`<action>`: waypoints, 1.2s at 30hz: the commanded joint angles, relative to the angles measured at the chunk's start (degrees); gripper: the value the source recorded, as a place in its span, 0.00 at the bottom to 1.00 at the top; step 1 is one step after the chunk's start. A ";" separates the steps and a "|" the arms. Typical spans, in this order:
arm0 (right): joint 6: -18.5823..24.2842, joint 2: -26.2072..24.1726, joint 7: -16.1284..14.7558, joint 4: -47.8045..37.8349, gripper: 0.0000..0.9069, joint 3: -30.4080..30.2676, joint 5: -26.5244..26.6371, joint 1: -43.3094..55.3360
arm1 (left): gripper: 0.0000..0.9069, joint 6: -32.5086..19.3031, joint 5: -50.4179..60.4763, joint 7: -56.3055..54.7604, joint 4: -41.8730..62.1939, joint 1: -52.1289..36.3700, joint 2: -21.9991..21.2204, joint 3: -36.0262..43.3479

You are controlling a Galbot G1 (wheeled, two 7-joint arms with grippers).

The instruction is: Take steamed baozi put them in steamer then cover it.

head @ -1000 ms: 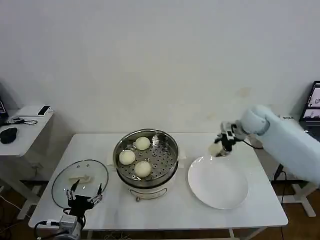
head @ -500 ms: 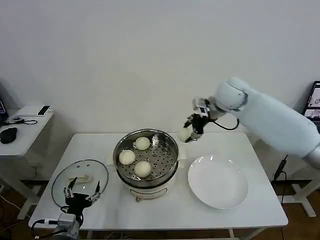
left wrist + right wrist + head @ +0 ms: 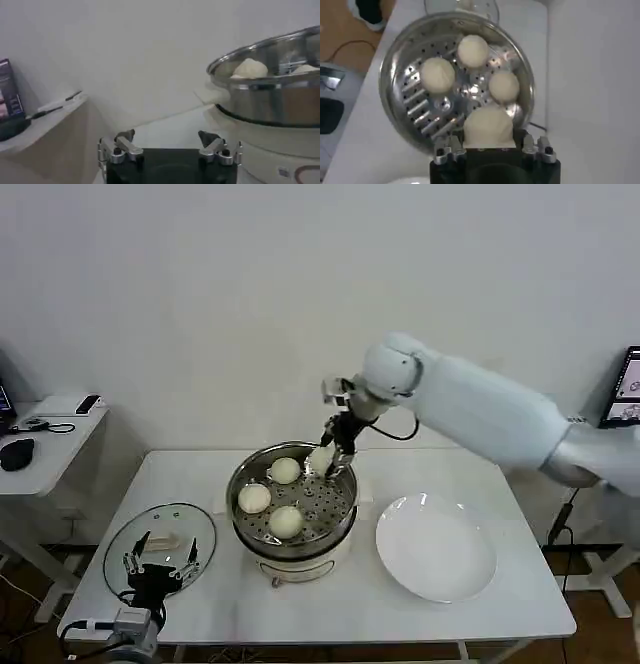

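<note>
Gripping baozi (image 3: 489,126), right gripper (image 3: 490,147) over steamer (image 3: 292,496), fingertips hidden.

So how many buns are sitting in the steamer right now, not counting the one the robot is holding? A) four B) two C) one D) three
D: three buns lie on the tray of the steamer, while the right gripper holds the fourth bun above the rim.
</note>
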 commanded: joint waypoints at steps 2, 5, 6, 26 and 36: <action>-0.55 6.55 0.52 -5.84 0.72 -4.94 -0.38 -2.32 | 1.00 -0.01 -0.06 -0.01 -0.46 0.35 -0.05 0.07; -0.56 6.49 0.53 -5.95 0.72 -5.06 -0.91 -3.14 | 1.00 0.02 -0.15 0.13 -0.35 0.36 0.13 0.07; -0.53 6.49 0.54 -5.97 0.72 -5.09 -1.34 -3.37 | 1.00 0.06 -0.12 0.26 -0.28 0.30 0.16 0.10; 1.06 8.40 1.78 -10.26 1.00 -3.92 -5.73 -5.54 | 1.00 0.06 -0.43 0.48 0.67 -0.23 0.49 0.31; 0.78 7.01 2.17 -8.80 1.00 -2.21 -5.40 -5.57 | 1.00 0.04 -0.42 0.46 0.55 -0.01 0.11 0.38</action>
